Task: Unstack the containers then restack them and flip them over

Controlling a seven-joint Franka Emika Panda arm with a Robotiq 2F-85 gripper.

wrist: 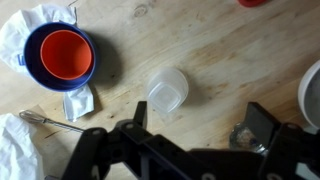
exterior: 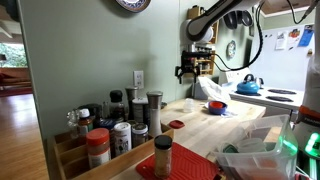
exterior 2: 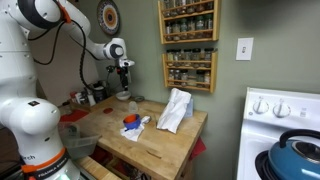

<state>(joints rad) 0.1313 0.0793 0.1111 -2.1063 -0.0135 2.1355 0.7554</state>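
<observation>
Wrist view, left to right. White cloth at far left. Orange container nested inside blue container on the wooden surface. Clear container stands alone at centre, apart from the stack. Tool hovers above the surface, fingers apart, gripping nothing.

An exterior view sits low and close behind a cluster of spice jars at one end of the counter, facing along it toward the far kettle. An exterior view set higher, beside the arm, faces across the counter to the wall. Both exterior views share the wooden top, the nested bowls and the kettle. The wrist view looks straight down from close above the counter, with the tool along its bottom edge, and takes in those same bowls.
</observation>
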